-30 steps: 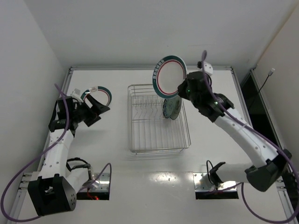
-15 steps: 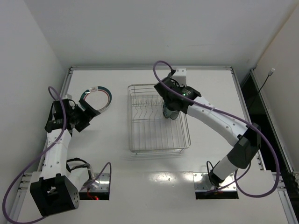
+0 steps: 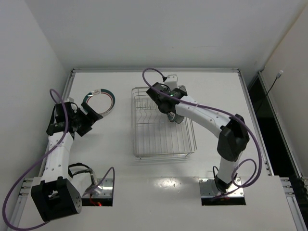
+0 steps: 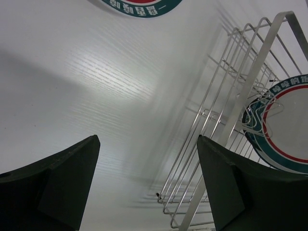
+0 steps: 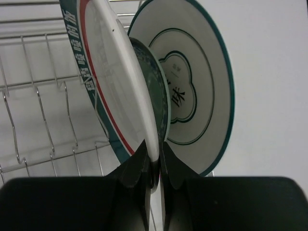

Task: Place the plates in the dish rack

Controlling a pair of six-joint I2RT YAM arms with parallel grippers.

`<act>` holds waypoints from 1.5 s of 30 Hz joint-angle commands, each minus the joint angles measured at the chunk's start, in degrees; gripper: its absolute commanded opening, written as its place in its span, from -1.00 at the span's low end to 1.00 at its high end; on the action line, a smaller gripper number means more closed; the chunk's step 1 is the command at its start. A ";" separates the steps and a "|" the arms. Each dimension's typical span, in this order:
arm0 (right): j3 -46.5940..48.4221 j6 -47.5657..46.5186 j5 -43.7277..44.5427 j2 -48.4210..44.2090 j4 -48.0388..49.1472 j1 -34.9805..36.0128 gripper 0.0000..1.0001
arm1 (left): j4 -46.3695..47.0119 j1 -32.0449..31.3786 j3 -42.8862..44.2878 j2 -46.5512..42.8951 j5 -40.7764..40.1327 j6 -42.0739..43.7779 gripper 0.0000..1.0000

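Observation:
The silver wire dish rack (image 3: 159, 139) stands mid-table. My right gripper (image 3: 168, 107) reaches over its far right part. In the right wrist view the right gripper (image 5: 153, 154) is shut on the rim of a white plate with a teal-and-red rim (image 5: 108, 82), held on edge among the prongs. A teal-blue patterned plate (image 5: 162, 103) and a white plate with a dark teal rim (image 5: 202, 82) stand just behind it. Another teal-and-red rimmed plate (image 3: 99, 102) lies flat on the table, left of the rack. My left gripper (image 3: 90, 119) is open and empty, just in front of that plate.
The left wrist view shows the table plate's rim (image 4: 139, 6) at the top edge and the rack's corner (image 4: 250, 101) at the right. White walls close in the table on the left, back and right. The arm bases stand at the near edge.
My right arm swung left and down, bringing the teal-and-red rimmed plate from above the rack's far edge into the rack beside the standing plates. My left gripper drew back a little from the table plate.

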 commanded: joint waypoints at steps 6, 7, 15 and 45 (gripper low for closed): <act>1.02 0.42 -6.39 -0.51 2.63 -0.10 -0.96 | 2.07 1.45 -0.41 1.25 1.39 0.48 0.60; 0.32 -0.19 -7.10 -1.30 3.50 -0.11 -0.87 | 3.29 1.45 -1.19 1.78 1.40 -0.04 0.60; -3.11 -1.34 -10.18 -9.37 5.26 -0.11 -0.38 | 10.15 2.07 -3.31 6.43 1.93 -4.70 0.60; -21.66 -7.31 -15.54 -35.49 23.81 -0.20 -0.05 | 30.11 2.16 13.83 49.23 -7.57 -16.65 -0.33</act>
